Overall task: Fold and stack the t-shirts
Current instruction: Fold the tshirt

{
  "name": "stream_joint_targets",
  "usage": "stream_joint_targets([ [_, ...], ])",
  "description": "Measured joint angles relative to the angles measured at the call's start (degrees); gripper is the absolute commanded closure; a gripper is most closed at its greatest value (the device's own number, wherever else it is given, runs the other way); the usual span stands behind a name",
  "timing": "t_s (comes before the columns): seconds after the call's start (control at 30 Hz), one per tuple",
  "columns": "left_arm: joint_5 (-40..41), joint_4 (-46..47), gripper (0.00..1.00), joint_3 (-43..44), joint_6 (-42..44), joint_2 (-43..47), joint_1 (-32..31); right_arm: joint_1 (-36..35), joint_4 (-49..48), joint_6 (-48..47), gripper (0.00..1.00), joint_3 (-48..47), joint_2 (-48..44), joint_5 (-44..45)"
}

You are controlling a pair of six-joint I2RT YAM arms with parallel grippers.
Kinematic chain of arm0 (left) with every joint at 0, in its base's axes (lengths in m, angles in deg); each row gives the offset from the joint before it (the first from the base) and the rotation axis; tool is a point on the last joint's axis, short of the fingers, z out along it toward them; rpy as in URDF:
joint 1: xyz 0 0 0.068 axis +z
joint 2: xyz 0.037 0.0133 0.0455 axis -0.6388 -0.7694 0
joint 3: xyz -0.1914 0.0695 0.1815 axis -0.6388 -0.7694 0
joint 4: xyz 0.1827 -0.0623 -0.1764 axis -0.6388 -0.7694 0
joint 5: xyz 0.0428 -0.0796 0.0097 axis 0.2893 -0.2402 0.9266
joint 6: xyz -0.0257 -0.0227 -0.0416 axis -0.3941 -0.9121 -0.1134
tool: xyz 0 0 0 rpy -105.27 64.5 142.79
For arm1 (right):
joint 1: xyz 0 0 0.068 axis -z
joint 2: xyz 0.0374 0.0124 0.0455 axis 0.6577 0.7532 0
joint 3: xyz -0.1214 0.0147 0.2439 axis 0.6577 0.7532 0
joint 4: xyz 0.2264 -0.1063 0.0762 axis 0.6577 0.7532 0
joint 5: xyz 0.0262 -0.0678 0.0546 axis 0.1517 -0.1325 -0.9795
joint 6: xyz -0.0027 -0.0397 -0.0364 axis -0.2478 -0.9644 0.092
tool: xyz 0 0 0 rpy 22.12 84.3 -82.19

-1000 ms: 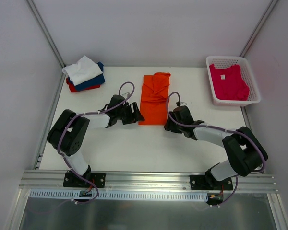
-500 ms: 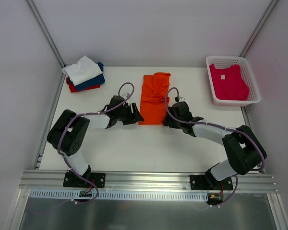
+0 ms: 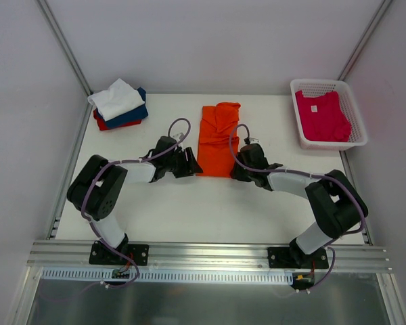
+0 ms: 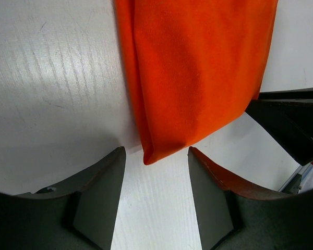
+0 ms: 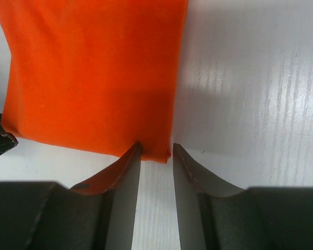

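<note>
At 6 o'clock on the orange t-shirt (image 3: 218, 139), each hem corner sits between jaws for folding — left gripper (image 4: 156, 153) wide, right gripper (image 5: 155, 151) narrow.

A white plastic mesh basket (image 3: 319, 82) sits at the far right corner of the white table (image 3: 210, 210). An aluminium rail (image 3: 210, 252) runs along its near edge. Slanted metal posts (image 3: 64, 44) rise against plain white walls (image 3: 210, 40).
</note>
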Motion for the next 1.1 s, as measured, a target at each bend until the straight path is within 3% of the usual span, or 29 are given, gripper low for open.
stream_joint_targets([
  [0.27,0.0,-0.1,0.54,0.1,-0.2,-0.5,-0.7,0.1,-0.6,0.0,0.77,0.0,0.1,-0.1],
  [0.57,-0.6,0.4,0.55,2.2,-0.4,-2.7,-1.4,0.1,-1.2,0.1,0.79,0.0,0.7,-0.6],
  [0.63,-0.8,0.4,0.6,2.7,-0.4,-3.2,-1.4,0.1,-1.3,0.1,0.82,0.0,0.8,-0.7],
  [0.73,-0.8,0.1,0.83,3.4,-0.2,-4.2,-1.4,0.1,-1.5,0.1,0.88,-0.1,0.8,-1.0],
  [0.77,-0.8,-0.1,0.95,3.6,-0.1,-4.7,-1.4,0.1,-1.5,0.2,0.9,-0.1,0.8,-1.0],
  [0.8,-0.7,-0.3,1.0,3.8,-0.2,-5.0,-1.4,0.1,-1.5,0.2,0.92,-0.2,0.9,-1.1],
  [0.9,-0.9,-0.6,1.0,4.0,0.1,-5.4,-1.5,0.1,-1.5,0.2,1.0,-0.3,0.9,-1.1],
  [1.1,-0.9,-0.6,1.0,4.0,0.1,-5.4,-1.5,0.2,-1.7,0.3,1.0,-0.3,1.3,-1.3],
])
